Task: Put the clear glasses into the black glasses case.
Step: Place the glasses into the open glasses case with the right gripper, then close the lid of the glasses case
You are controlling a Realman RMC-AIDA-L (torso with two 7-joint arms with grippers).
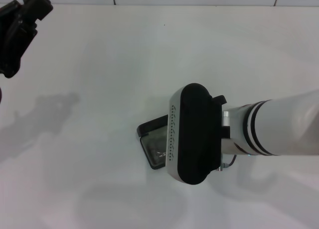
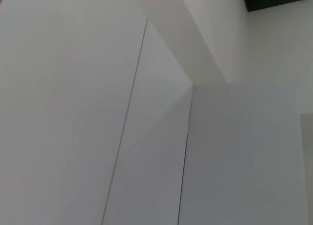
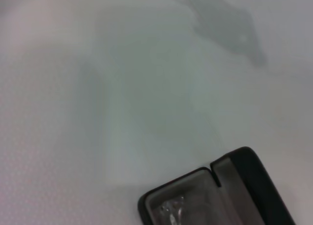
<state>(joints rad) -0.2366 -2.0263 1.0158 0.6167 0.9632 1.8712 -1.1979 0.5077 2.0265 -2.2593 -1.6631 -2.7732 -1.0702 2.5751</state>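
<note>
The black glasses case (image 1: 154, 144) lies open on the white table (image 1: 124, 64), its grey-lined tray showing something clear and glinting inside, seemingly the clear glasses (image 3: 171, 209), though only a small part shows. The right gripper (image 1: 197, 134) hangs directly over the case and covers most of it; whether its jaws are parted cannot be seen. The left gripper (image 1: 20, 25) is parked at the far left corner, jaw state unclear.
</note>
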